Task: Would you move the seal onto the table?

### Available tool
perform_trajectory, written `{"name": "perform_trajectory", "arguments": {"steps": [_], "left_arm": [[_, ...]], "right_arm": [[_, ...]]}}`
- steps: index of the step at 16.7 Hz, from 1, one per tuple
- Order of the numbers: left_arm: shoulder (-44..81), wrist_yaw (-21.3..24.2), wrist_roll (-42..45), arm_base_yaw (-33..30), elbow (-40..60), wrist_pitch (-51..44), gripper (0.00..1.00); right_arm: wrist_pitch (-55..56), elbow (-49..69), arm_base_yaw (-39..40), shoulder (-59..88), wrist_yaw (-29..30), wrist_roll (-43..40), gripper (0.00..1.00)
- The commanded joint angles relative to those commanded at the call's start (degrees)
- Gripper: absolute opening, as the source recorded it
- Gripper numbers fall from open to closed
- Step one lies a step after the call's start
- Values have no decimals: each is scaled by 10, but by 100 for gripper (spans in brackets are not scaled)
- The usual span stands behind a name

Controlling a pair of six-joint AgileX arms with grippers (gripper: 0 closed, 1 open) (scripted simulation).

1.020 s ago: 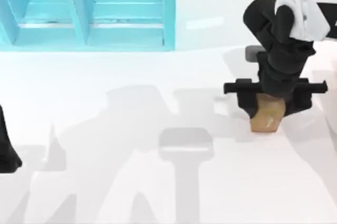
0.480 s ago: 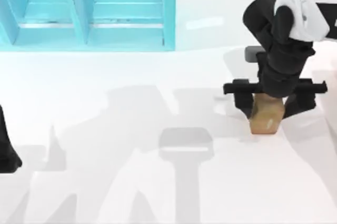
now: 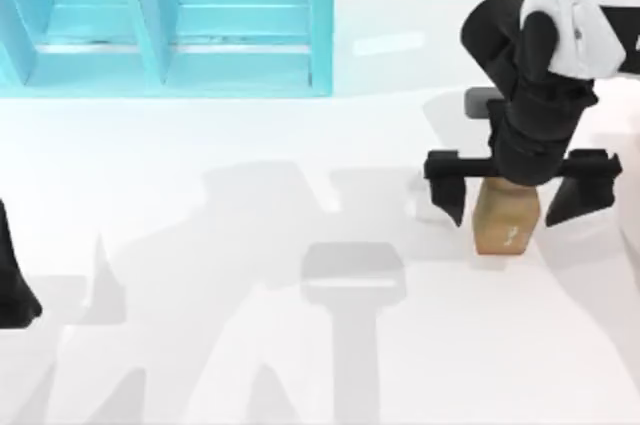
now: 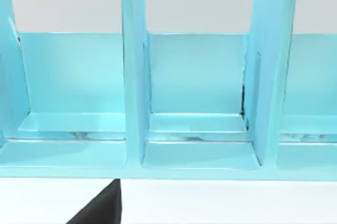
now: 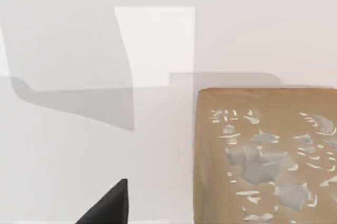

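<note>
1. Our right gripper (image 3: 517,195) hangs over the seal (image 3: 506,225) with its jaws spread wide, one finger standing off each side of the block and neither touching it

2. The seal stands upright on the table (image 3: 250,345), toward the surface's right edge and about midway between its near and far edges, well apart from the turquoise shelf unit (image 3: 165,20) at the far left corner

3. In the right wrist view the seal sits patterned face (image 5: 266,155) up on the white surface, so we judge the placing itself done

4. Our left arm (image 3: 12,275) sits parked at the left edge; we cannot tell how its claw stands. Its wrist view looks into the shelf's compartments (image 4: 197,76)

5. The risk now lies in the retreat: if we pull away sideways or at a tilt rather than straight up, a finger could clip the block and tip it or push it along the table

6. Closing again by mistake would lift it with us
</note>
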Motion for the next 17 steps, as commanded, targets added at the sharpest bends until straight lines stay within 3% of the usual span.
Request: {"name": "perform_trajectory", "arguments": {"steps": [6, 13, 17], "left_arm": [[0, 0, 0, 0, 0, 0, 100], [0, 0, 0, 0, 0, 0, 100], [0, 0, 0, 0, 0, 0, 100]], "right_arm": [[-41, 40, 0, 1, 0, 0, 100], [-277, 252, -1, -18, 0, -2, 100], [-331, 302, -4, -29, 0, -3, 100]]}}
